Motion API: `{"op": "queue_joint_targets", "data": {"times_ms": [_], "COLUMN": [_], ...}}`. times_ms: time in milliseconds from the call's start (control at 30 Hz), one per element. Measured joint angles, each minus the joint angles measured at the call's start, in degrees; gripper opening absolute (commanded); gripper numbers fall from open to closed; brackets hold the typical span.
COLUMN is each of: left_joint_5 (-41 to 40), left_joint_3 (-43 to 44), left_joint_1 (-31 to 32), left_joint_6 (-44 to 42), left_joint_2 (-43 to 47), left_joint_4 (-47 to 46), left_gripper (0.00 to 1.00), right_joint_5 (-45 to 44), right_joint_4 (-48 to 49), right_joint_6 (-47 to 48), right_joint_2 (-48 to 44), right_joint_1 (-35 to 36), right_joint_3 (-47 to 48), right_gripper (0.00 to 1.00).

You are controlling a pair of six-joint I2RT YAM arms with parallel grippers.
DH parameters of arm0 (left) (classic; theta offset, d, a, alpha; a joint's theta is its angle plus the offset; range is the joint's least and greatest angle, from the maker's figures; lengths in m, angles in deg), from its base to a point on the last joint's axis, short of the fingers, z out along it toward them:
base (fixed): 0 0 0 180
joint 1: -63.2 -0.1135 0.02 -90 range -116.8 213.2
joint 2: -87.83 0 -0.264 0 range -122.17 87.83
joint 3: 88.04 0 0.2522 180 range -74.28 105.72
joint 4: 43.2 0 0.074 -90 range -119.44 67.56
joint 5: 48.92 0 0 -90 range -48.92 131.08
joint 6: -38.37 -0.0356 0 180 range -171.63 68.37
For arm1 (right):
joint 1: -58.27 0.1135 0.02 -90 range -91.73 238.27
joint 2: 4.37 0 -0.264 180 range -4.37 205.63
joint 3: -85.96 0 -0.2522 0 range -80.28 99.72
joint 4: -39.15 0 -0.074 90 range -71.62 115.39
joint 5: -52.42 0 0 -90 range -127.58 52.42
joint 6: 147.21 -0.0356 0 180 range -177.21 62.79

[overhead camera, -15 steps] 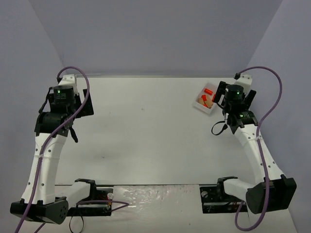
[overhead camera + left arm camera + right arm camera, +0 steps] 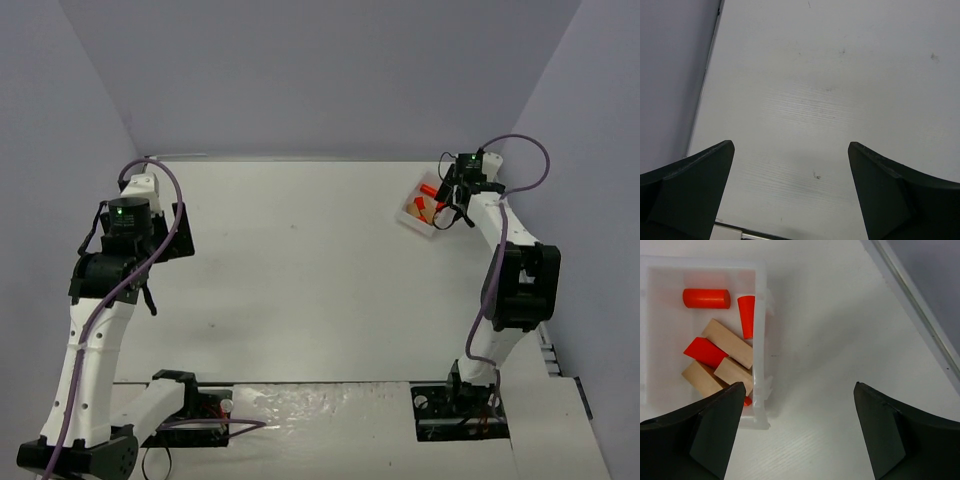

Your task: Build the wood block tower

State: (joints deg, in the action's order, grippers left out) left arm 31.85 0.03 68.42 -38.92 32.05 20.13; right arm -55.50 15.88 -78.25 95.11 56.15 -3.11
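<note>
White tabletop [image 2: 840, 315] bears a tray [image 2: 760, 340] of jumbled blocks [image 2: 728, 343], probably light, hard and slick, best pinched across flat sides; right gripper [image 2: 797, 432] gapes just beside the tray, left gripper [image 2: 790, 190] gapes far from it.

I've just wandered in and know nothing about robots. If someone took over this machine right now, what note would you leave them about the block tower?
Left gripper: open, empty, over bare table, far from the tray.
Right gripper: open, empty, mostly over the table beside the white tray, one finger above its near corner.
Blocks: all in the tray: red cylinder, red tapered piece, red wedge, three tan blocks; another red bit peeks out under that finger.
Done: nothing lifted or stacked.
Left: take the blocks out and build the tower, probably on the table.
</note>
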Motion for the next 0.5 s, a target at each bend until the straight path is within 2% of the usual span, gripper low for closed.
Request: {"op": "queue_joint_targets", "data": {"times_ms": [167, 500], "left_joint_5": [0.6, 1.1], "left_joint_3": [-1.2, -2.9], "left_joint_1": [0.0, 0.0], "left_joint_6": [0.6, 1.0], "left_joint_2": [0.7, 1.3], "left_joint_4": [0.8, 2.2], "left_gripper": [0.97, 0.97], "right_joint_5": [2.0, 4.2], "right_joint_4": [-1.8, -1.9], "right_joint_6": [-0.5, -0.5], "right_joint_2": [9.7, 18.8], "right_joint_1": [-1.2, -1.7], "right_joint_3": [5.1, 16.5], "right_gripper": [0.76, 0.49]}}
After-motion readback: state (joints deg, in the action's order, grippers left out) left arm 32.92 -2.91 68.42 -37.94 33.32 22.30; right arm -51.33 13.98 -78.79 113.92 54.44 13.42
